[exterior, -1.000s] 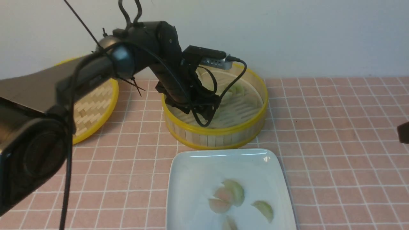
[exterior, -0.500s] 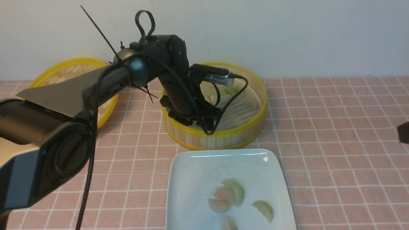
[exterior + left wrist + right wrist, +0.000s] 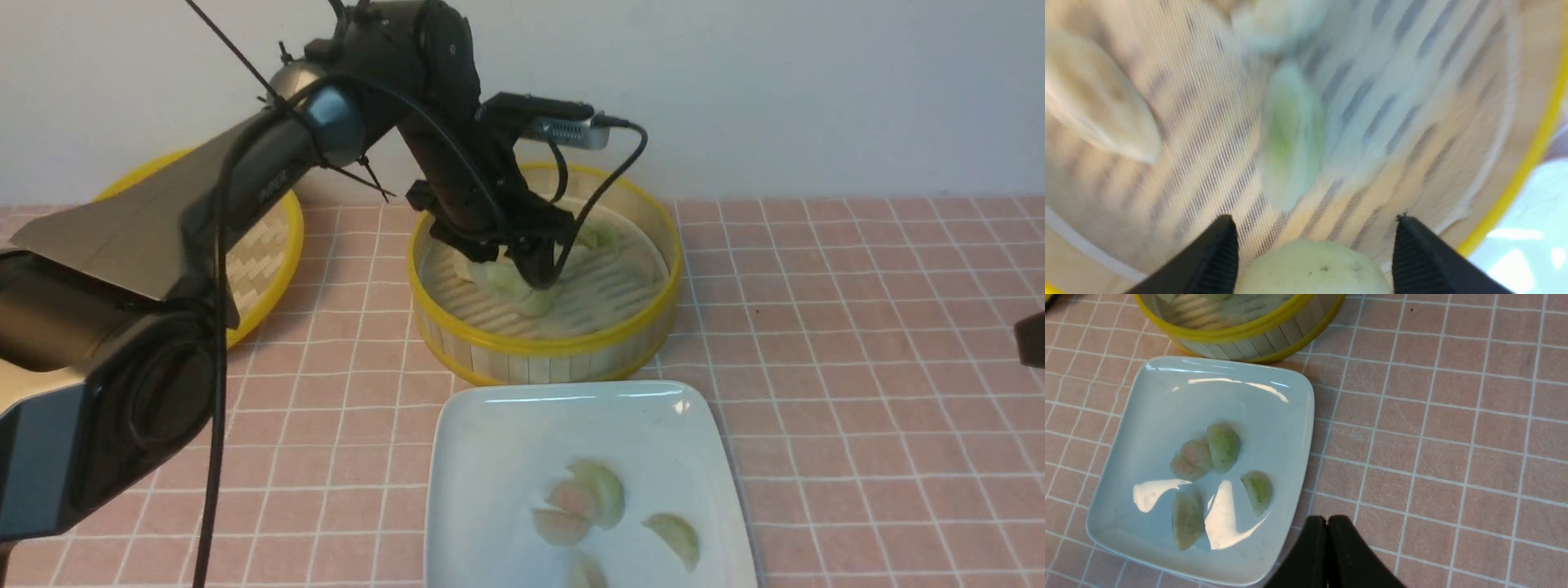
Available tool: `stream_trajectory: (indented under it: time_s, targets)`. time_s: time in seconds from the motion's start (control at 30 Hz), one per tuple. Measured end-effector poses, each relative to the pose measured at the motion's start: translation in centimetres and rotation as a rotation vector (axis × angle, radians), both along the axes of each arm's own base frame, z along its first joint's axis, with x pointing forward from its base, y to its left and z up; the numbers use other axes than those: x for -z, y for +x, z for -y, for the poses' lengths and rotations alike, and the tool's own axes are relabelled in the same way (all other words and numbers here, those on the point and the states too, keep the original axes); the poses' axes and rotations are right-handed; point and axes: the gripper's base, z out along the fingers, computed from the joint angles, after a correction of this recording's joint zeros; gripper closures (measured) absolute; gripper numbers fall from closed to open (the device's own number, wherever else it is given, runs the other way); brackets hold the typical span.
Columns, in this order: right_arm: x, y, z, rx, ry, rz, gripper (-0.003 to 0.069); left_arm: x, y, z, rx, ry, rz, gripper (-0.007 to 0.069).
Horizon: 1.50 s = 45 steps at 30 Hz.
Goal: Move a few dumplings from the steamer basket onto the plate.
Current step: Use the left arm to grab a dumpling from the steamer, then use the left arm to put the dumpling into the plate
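Note:
My left gripper (image 3: 531, 276) hangs inside the steamer basket (image 3: 571, 336), shut on a pale green dumpling (image 3: 506, 283) lifted just off the slatted floor. In the left wrist view that dumpling (image 3: 1312, 267) sits between the black fingers (image 3: 1216, 253) of the gripper (image 3: 1312, 220). More dumplings (image 3: 1290, 134) lie on the basket floor (image 3: 1412, 122) below. The white square plate (image 3: 490, 402) in front of the basket holds several dumplings (image 3: 604, 490). My right gripper (image 3: 1327, 520) is shut and empty, beside the plate's (image 3: 1167, 375) corner over the tiles.
A flat woven lid (image 3: 261, 253) with a yellow rim lies left of the basket, partly behind my left arm. Pink tiled tabletop (image 3: 857, 367) stretches to the right. A white wall stands close behind the basket.
My left arm has risen from the basket floor, carrying the green dumpling up between its jaws. The right gripper and the plate have not moved.

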Motion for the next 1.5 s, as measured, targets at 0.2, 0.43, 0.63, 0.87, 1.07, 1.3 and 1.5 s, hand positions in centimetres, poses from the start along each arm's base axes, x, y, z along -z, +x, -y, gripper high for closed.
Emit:
stream_trajectory:
  time_s: [0.2, 0.43, 0.63, 0.87, 1.07, 1.3, 1.5]
  targets:
    - [0.0, 0.0, 0.0, 0.000, 0.000, 0.000, 0.0672, -4.2, -1.2, -0.5, -0.020, -0.040, 0.067, 0.0190]
    - [0.0, 0.0, 0.0, -0.001, 0.002, 0.000, 0.0672, -4.0, -7.9, -2.0, -0.008, 0.018, -0.091, 0.0190]
    - [-0.1, 0.1, 0.0, 0.003, 0.009, 0.012, 0.0672, 2.5, -12.2, -0.4, 0.078, 0.115, -0.257, 0.0193]
    - [-0.5, 2.2, -0.6, -0.068, 0.026, 0.026, 0.0672, 6.7, -12.0, 1.0, 0.097, 0.139, -0.300, 0.0193]
    - [-0.5, 7.5, -4.3, -0.237, 0.022, -0.019, 0.0671, 7.3, -12.1, 1.0, 0.100, 0.150, -0.332, 0.0196]
    - [0.7, 14.7, -10.0, -0.352, -0.081, -0.028, 0.0661, 5.9, -11.8, 1.2, 0.115, 0.150, -0.341, 0.0169]
    - [2.5, 20.4, -12.0, -0.360, -0.110, -0.051, 0.0588, 5.1, -11.6, 1.3, 0.119, 0.144, -0.333, 0.0172]
